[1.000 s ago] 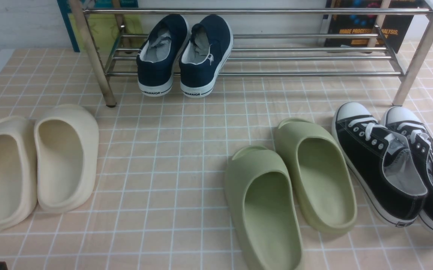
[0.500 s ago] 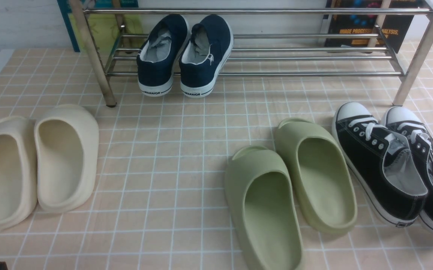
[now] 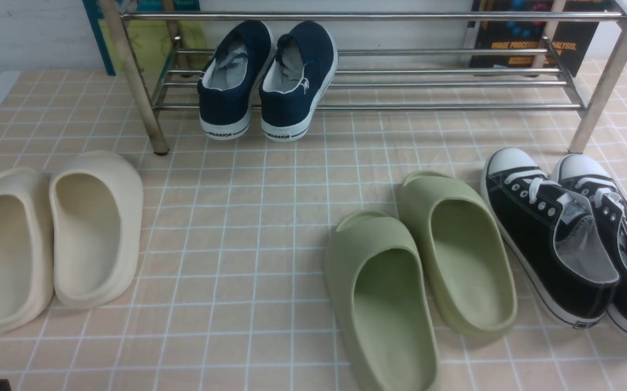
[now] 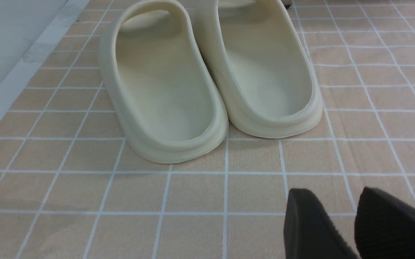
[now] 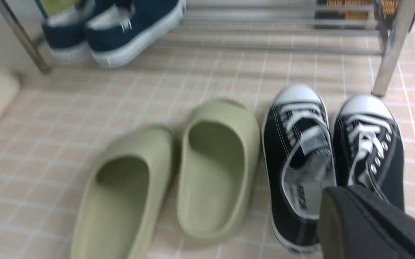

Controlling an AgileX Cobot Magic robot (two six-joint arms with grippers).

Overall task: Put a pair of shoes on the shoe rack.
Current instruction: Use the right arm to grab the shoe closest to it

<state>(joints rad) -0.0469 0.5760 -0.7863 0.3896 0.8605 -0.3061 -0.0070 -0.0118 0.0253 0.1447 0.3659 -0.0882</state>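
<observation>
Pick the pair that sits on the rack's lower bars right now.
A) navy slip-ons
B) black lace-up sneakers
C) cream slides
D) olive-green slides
A: the navy slip-ons rest on the lower bars of the shoe rack, while the black sneakers, the olive-green slides and the cream slides are all on the floor in front of it.
</observation>
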